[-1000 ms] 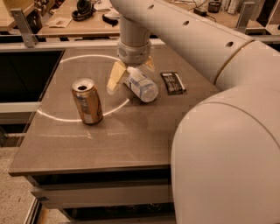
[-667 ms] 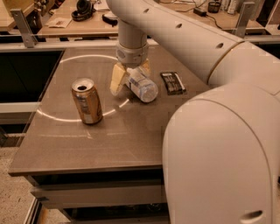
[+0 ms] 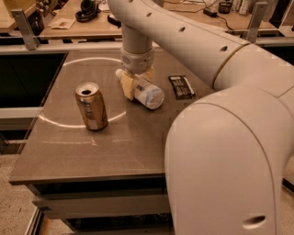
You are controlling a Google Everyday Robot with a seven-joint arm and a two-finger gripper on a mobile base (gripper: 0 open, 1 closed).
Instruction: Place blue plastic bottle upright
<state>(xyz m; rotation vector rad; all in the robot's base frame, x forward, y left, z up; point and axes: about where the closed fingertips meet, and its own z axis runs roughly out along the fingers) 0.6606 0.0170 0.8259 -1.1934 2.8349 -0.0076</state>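
Compared with a second ago, the gripper (image 3: 138, 85) has come lower over the table (image 3: 128, 142) and its jaws have drawn in. They are now closing in around the bottle (image 3: 149, 94), one cream finger (image 3: 127, 87) on its near side and the other behind it. The bottle has turned, its cap end swinging to the left. It lies on its side between the jaws, with its white cap (image 3: 119, 72) poking out past the near finger, up and to the left, and its wide base sticking out the other way, down and to the right. A gold-brown can (image 3: 92, 106) stands upright to the left of the jaws and a little nearer to me, apart from the bottle. A flat dark packet (image 3: 181, 87) lies just to the right of the jaws, close to the bottle's base but not touching it. My own arm (image 3: 220, 114) fills the right side of the view and hides that end of the table. The table is a brown slab with a thin pale ring (image 3: 50, 120) marked on it; the can sits on the ring's line and the jaws are inside it. Beyond the jaws there is a wooden bench (image 3: 92, 27) with headphones (image 3: 87, 10) on it.
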